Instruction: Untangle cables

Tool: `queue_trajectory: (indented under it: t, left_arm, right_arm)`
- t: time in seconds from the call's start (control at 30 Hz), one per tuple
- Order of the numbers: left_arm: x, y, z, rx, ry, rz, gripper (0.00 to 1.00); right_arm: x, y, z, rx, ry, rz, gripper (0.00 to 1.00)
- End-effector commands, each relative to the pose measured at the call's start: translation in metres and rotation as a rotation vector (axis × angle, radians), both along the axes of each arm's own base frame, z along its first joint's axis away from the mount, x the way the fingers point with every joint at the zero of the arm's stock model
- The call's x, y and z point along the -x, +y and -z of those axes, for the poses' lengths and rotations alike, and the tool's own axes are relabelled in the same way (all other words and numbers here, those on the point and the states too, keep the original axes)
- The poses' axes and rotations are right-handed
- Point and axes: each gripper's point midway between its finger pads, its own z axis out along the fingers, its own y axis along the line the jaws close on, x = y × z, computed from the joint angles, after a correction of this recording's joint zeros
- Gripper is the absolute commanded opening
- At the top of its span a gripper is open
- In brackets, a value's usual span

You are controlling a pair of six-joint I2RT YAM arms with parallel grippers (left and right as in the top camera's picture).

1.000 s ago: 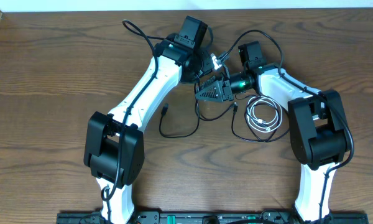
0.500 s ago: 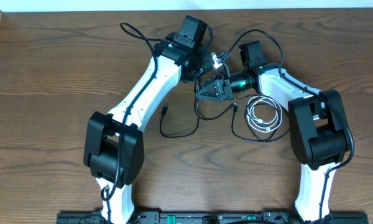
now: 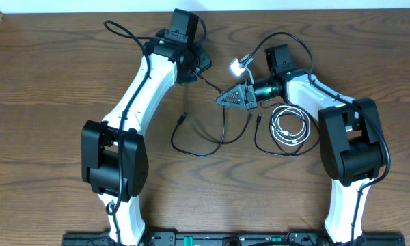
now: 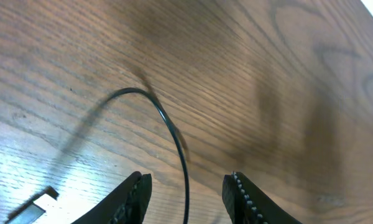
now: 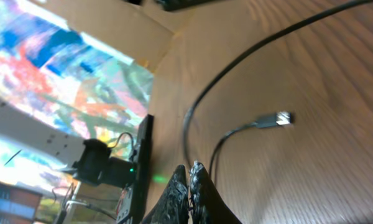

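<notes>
The left pincer (image 4: pixel 186 194) is open, and a black cable (image 4: pixel 169 127) passes between its jaws. The right pincer (image 5: pixel 189 183) is closed, with its tips just beside this cable; I cannot tell if it grips it. The white cable (image 3: pixel 290 127) lies coiled on the table (image 3: pixel 48 102), right of centre in the overhead view.

No readable text, label or number anywhere.

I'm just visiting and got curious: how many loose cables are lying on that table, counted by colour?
Black cable: 2
White cable: 1
Total: 3
</notes>
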Motion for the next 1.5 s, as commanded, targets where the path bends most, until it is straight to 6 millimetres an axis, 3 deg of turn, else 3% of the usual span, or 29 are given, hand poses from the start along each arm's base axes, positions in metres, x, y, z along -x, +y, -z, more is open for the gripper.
queue_trajectory:
  t: [0.0,0.03,0.13,0.23,0.37,0.5,0.57,0.7,0.93,1.0,1.03,1.07,1.1,1.13,1.23,1.3,1.4,1.47]
  left_arm:
    - [0.001,0.007,0.009,-0.092,-0.023,0.143,0.49]
    - [0.001,0.009,0.01,-0.111,-0.028,0.178,0.52]
    - [0.005,0.029,0.015,-0.195,-0.012,0.224,0.59]
    - [0.012,0.066,0.023,-0.293,0.055,0.161,0.6]
    - [0.026,0.114,0.03,-0.328,0.159,0.111,0.6]
    - [0.043,0.152,0.034,-0.321,0.255,0.043,0.6]
    - [0.049,0.158,0.035,-0.284,0.285,0.046,0.6]
    - [0.059,0.147,0.043,-0.163,0.305,0.134,0.59]
    - [0.083,0.148,0.075,-0.15,0.381,0.145,0.54]
    - [0.087,0.143,0.083,-0.124,0.384,0.161,0.52]
    - [0.088,0.143,0.086,-0.122,0.385,0.161,0.51]
    - [0.089,0.143,0.088,-0.12,0.387,0.162,0.49]
    - [0.089,0.143,0.088,-0.12,0.387,0.162,0.47]
    - [0.089,0.143,0.088,-0.12,0.388,0.162,0.45]
    - [0.088,0.143,0.087,-0.121,0.382,0.162,0.42]
    - [0.088,0.143,0.087,-0.121,0.381,0.162,0.42]
    - [0.086,0.143,0.087,-0.126,0.369,0.181,0.42]
    - [0.085,0.143,0.087,-0.128,0.363,0.186,0.42]
  right_arm:
    - [-0.013,-0.005,0.027,0.145,0.109,0.105,0.05]
    - [-0.016,-0.007,0.033,0.181,0.126,0.133,0.08]
    - [-0.026,-0.012,0.05,0.29,0.185,0.225,0.3]
    - [-0.034,-0.021,0.071,0.423,0.258,0.341,0.44]
    - [-0.032,-0.015,0.073,0.44,0.253,0.341,0.71]
    - [-0.024,0.001,0.072,0.441,0.234,0.308,0.77]
    - [-0.019,0.012,0.071,0.435,0.211,0.287,0.77]
    - [-0.016,0.028,0.08,0.505,0.204,0.328,0.74]
    - [-0.006,0.053,0.092,0.6,0.167,0.383,0.66]
    - [-0.005,0.055,0.097,0.64,0.14,0.402,0.53]
    - [-0.004,0.056,0.1,0.656,0.131,0.41,0.4]
    - [-0.003,0.056,0.102,0.675,0.123,0.418,0.15]
    - [-0.003,0.056,0.102,0.679,0.117,0.421,0.05]
    - [-0.004,0.056,0.1,0.677,0.112,0.424,0.01]
    - [-0.016,0.049,0.079,0.653,0.098,0.455,0.01]
    - [-0.033,0.037,0.052,0.617,0.066,0.493,0.01]
    - [-0.064,0.01,-0.004,0.553,-0.02,0.572,0.01]
    - [-0.089,-0.019,-0.048,0.507,-0.075,0.656,0.01]
